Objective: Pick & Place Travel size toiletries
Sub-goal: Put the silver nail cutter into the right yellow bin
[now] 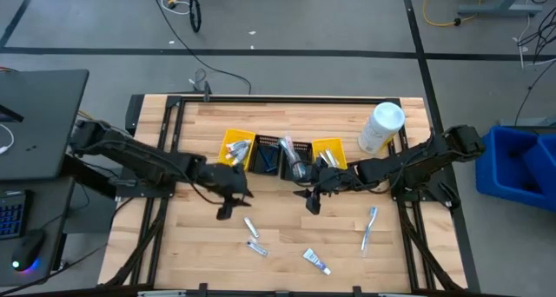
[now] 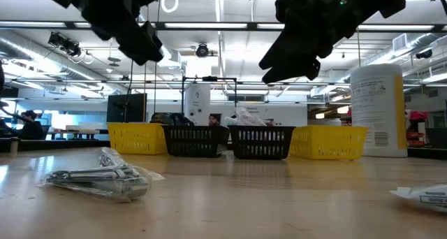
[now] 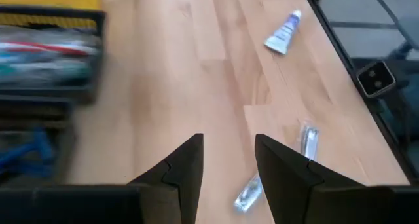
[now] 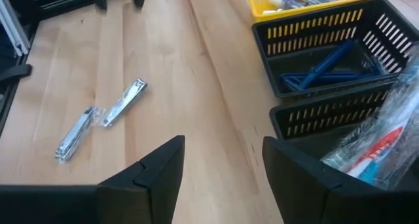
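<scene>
At the centre of the high view the left gripper (image 1: 228, 203) and the right gripper (image 1: 312, 201) hang above bare wood just in front of the basket row; each wrist view shows its own pair of dark fingers spread apart with nothing between them, so both are empty. Behind them, across the middle of the frame, stands the row of four small slotted plastic baskets: a left yellow basket (image 1: 235, 149), two black baskets (image 1: 268, 157) and a right yellow basket (image 1: 330, 153), all already holding toiletries; blue razors (image 4: 325, 65) lie in one black basket. A large white cylindrical bottle (image 1: 380, 128) stands at the upper right. Still loose in the lower part of the frame are two wrapped silvery metal items (image 1: 253, 236), a small white tube with a blue mark (image 1: 316, 261) and a slim light-blue toothbrush (image 1: 368, 228) towards lower right. Judging by this, most sorting is done and about four pieces remain on the pale wooden table (image 1: 191, 254)
</scene>
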Robot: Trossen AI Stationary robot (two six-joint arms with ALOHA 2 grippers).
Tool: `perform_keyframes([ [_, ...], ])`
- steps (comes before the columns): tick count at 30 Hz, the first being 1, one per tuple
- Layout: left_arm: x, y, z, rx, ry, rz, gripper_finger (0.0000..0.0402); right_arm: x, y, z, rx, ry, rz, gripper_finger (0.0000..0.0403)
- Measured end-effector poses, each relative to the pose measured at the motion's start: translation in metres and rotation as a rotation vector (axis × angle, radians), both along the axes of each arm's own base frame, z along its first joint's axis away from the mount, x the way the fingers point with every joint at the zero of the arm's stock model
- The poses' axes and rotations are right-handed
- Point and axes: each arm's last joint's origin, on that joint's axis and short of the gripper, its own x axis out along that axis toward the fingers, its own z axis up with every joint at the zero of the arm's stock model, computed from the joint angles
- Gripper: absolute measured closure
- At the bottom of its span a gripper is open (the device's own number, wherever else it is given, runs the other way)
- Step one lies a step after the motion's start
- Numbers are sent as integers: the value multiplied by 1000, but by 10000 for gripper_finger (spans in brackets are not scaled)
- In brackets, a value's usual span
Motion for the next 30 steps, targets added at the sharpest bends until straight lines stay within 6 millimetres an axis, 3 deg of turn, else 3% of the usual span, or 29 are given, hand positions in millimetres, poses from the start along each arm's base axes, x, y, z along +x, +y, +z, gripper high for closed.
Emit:
perform_keyframes([
  [6,15,-20,-36,65,65,-99,256,0,0,0,1,-4,0,196],
  [18,22,-38,-91,79,266,-282,247,0,0,0,14,-1,-10,208],
  [25,24,-42,-103,136,275,-323,223,0,0,0,15,0,-11,197],
  [30,24,-42,-104,136,277,-321,232,0,0,0,13,0,-10,189],
])
